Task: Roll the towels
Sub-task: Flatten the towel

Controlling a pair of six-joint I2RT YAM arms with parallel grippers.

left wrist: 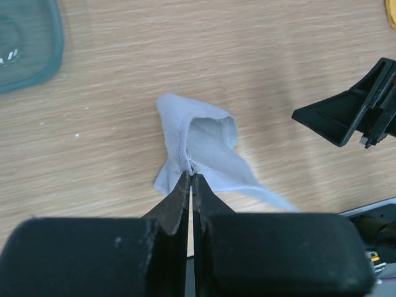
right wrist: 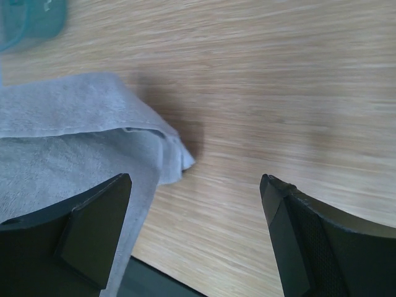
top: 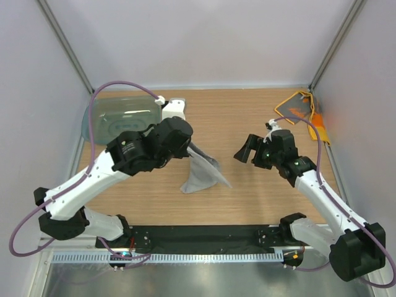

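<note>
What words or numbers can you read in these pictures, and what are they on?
None can be read.
White marks on the teal tub: too blurred to read.
The grey towel shows no writing.

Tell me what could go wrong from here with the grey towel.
1. The left gripper pinches only a thin edge of the grey towel, so the cloth could slip out.
2. The towel hangs bunched and folded over, not flat, so a roll started now may come out lopsided.
3. The open right gripper sits close to one corner of the towel and might snag or drag it.
</note>
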